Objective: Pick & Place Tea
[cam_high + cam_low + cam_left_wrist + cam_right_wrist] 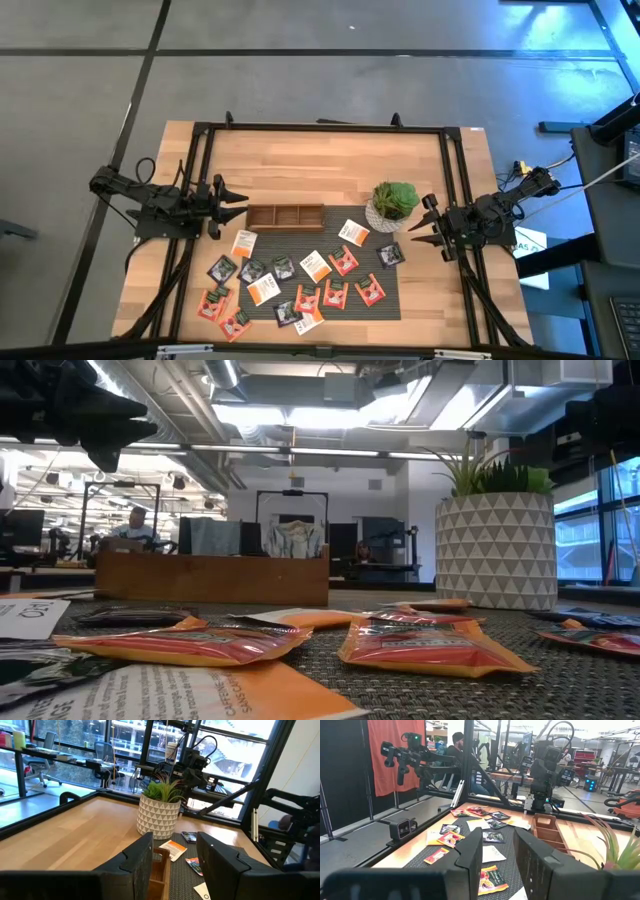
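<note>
Both of our arms wait at the surface's (300, 165) sides — left gripper (235, 199) parted, empty; right gripper (418, 228) parted, empty — tea sachets (300, 275) scattered between.

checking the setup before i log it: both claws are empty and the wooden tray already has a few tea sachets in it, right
Not quite. The high view shows the wooden tray with all its compartments empty; the tea sachets lie on the dark mat and the table. The rest holds: the left claw and the right claw both hold nothing.
</note>
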Tool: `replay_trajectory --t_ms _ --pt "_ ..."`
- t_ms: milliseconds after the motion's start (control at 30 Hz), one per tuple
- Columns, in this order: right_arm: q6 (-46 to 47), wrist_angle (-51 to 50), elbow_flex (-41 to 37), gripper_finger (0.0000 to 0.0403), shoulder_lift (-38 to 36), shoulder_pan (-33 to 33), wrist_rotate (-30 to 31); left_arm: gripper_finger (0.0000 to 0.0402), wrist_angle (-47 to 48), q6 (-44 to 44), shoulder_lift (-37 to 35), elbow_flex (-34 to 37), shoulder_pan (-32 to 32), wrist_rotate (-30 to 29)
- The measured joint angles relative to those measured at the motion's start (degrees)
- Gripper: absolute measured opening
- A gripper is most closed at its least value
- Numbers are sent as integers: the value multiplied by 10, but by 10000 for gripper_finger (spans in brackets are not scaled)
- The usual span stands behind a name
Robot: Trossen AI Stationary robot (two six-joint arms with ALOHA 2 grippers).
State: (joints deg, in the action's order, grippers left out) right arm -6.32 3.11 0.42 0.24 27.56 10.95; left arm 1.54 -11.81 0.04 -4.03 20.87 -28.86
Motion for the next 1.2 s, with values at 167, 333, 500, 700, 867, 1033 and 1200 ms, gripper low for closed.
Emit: replay_trajectory --t_ms 167,333,500,700,867,1033,1200 --pt "0 0 0 113 0 0 0 148 0 0 0 0 0 0" --pt "0 0 0 113 0 0 0 148 0 0 0 0 0 0" --pt "0 0 0 113 0 0 0 148 0 0 0 0 0 0" --pt "0 0 0 113 0 0 0 148 0 0 0 0 0 0" --pt "32 0 0 113 0 0 0 148 0 0 0 0 0 -1" --pt "60 0 0 113 0 0 2 148 0 0 0 0 0 -21" --pt "66 1 0 113 0 0 1 148 -1 0 0 0 0 -21"
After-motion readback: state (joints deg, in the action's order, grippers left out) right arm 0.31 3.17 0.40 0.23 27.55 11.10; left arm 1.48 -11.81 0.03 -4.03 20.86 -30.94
